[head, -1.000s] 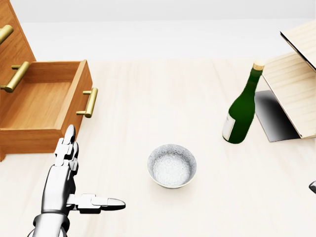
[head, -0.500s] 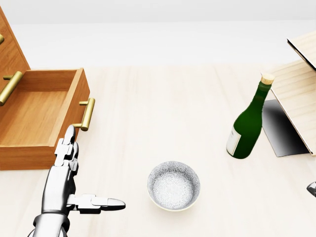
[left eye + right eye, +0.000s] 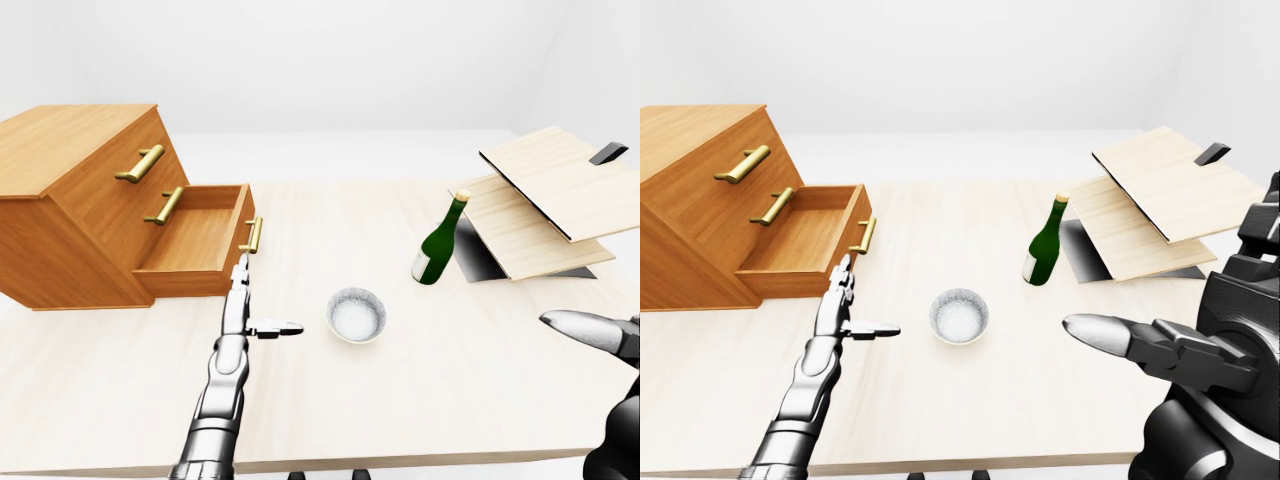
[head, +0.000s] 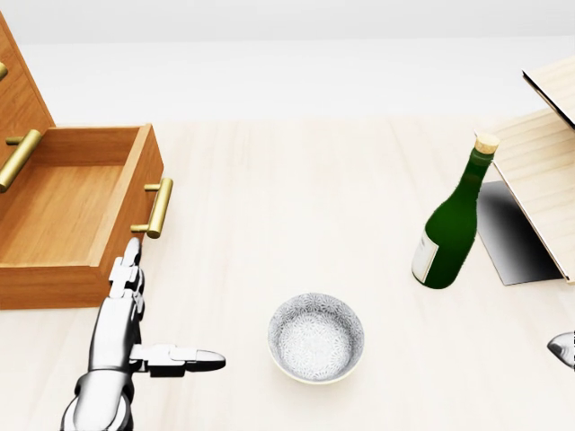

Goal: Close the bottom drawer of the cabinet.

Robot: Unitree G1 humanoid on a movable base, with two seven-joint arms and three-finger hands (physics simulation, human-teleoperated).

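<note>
The wooden cabinet (image 3: 70,190) stands at the left of the table. Its bottom drawer (image 4: 63,202) is pulled out and empty, with a brass handle (image 4: 159,208) on its front panel. My left hand (image 4: 171,307) is open, fingers (image 4: 131,260) stretched toward the drawer front just below the handle and thumb out to the right; I cannot tell whether they touch it. My right hand (image 3: 1170,350) is open and empty, low at the right of the right-eye view, far from the drawer.
A patterned white bowl (image 4: 316,338) sits on the table right of my left hand. A green bottle (image 4: 452,224) stands farther right, beside leaning wooden boards (image 3: 540,200). The two upper drawers are shut. The table's near edge (image 3: 400,462) runs along the bottom.
The camera moved early on, shifting the whole picture down and the drawer leftward. Since then the view holds still and my left hand has dropped slightly in the head view.
</note>
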